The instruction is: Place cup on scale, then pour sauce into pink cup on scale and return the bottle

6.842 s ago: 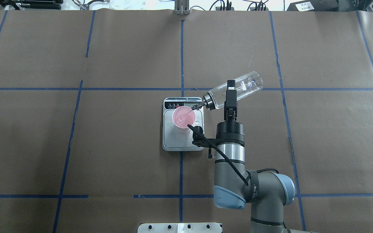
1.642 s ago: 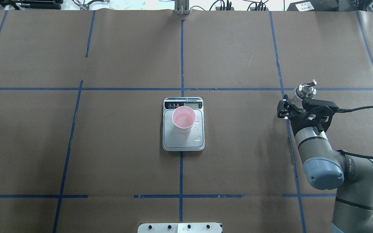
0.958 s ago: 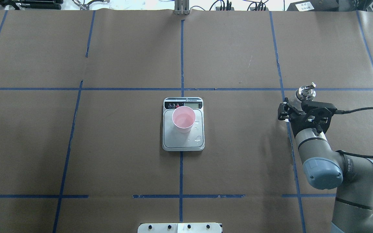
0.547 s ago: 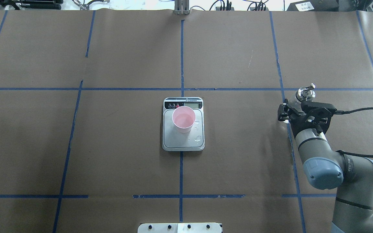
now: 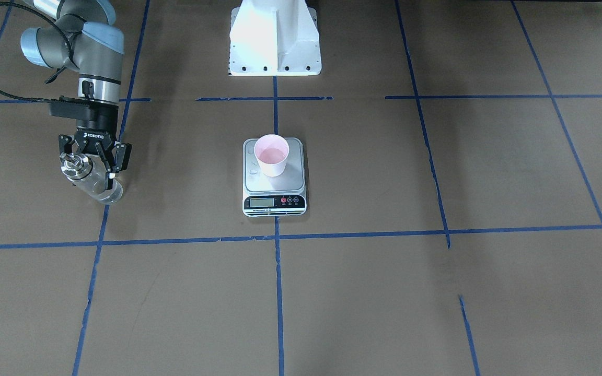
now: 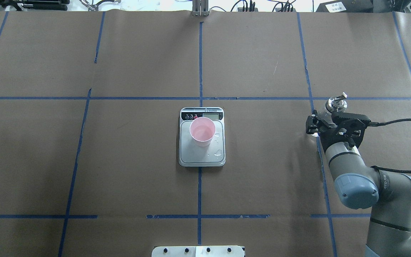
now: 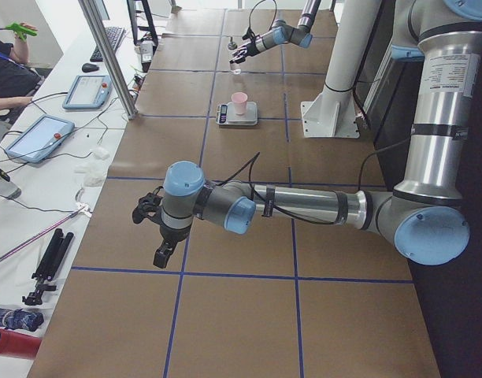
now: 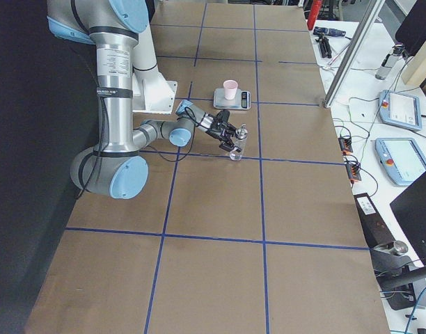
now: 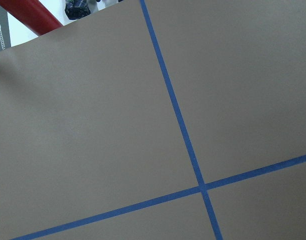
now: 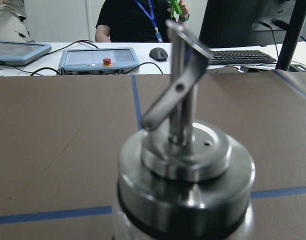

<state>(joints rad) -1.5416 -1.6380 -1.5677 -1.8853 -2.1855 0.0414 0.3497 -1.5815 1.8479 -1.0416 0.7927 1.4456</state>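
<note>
The pink cup (image 6: 202,132) stands on the scale (image 6: 198,157) at the table's middle, with clear liquid inside; it also shows in the front view (image 5: 271,154) on the scale (image 5: 280,183). The bottle (image 6: 336,102) stands upright at the table's right. My right gripper (image 6: 328,119) comes in slanting downward and is shut on the bottle (image 5: 103,192), its fingers on either side in the front view (image 5: 91,175). The right wrist view shows the collar and spout (image 10: 185,165) close up. My left gripper (image 7: 152,232) hangs high over the paper, far from the scale; I cannot tell its state.
Drops of liquid (image 6: 219,153) lie on the scale's platform beside the cup. The white robot base (image 5: 275,36) stands on the near side of the scale. Blue tape lines cross the brown paper. Tablets and cables (image 8: 401,111) lie beyond the far edge.
My right arm carried the bottle from pouring over the cup to the table's right, turned it upright and lowered it a little. Over the last half second nothing visibly moved.
</note>
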